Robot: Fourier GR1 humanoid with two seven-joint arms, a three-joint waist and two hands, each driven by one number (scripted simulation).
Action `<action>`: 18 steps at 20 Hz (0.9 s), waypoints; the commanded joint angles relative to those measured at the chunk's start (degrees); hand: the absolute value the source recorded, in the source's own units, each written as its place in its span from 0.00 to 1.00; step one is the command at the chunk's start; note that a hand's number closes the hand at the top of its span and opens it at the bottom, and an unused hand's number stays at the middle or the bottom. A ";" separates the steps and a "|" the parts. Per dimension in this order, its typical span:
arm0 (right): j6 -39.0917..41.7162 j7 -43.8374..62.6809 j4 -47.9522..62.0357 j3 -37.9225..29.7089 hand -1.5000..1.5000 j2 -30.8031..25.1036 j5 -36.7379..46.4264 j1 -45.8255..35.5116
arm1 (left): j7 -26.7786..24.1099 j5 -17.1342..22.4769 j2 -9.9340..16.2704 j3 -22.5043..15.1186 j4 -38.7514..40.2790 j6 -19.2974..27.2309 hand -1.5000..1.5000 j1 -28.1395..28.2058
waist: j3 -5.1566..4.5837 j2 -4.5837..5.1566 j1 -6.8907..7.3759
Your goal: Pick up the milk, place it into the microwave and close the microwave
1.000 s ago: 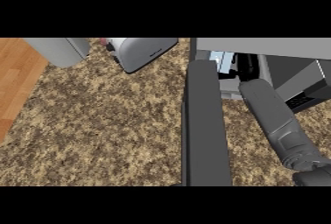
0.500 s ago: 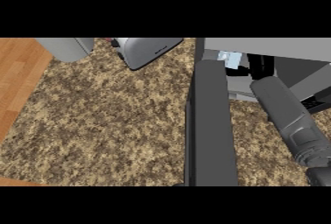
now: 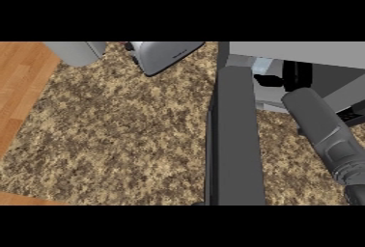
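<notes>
Right forearm [image 3: 324, 132] grey, enters from lower right edge, angles up and leftward. Right hand [image 3: 269, 80] black, only partly visible beyond forearm's far end; finger state unclear. Left hand not visible.

My view of a kitchen: speckled granite counter [image 3: 121, 140], open microwave [image 3: 299, 53] with its door [image 3: 235, 144], wooden floor [image 3: 18, 87].

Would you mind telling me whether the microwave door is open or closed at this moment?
Open. The microwave door swings out toward the camera, edge-on over the counter, and the right forearm reaches past it into the cavity.
</notes>
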 commanded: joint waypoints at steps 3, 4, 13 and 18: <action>3.90 -4.11 -0.96 0.43 0.00 1.15 0.41 -0.18 | -0.74 -1.23 0.59 -1.54 2.45 -1.84 0.00 -1.13 | 0.04 -0.10 -0.10; 4.51 -4.14 -1.47 -0.42 0.00 1.04 -0.44 -0.90 | 0.34 -1.41 1.03 -1.92 1.98 -1.19 0.00 -2.08 | 0.13 0.03 -0.32; 16.55 -8.41 -1.83 -3.68 0.00 2.13 -4.05 -1.74 | -0.83 -2.19 1.26 -5.49 3.76 -5.56 0.00 -1.88 | 0.02 -0.74 -0.91; 21.28 -13.16 -2.90 -7.91 0.00 4.32 -8.54 0.99 | -1.43 -3.39 1.00 -8.43 2.30 -7.82 0.00 -1.83 | 0.07 -1.31 -1.88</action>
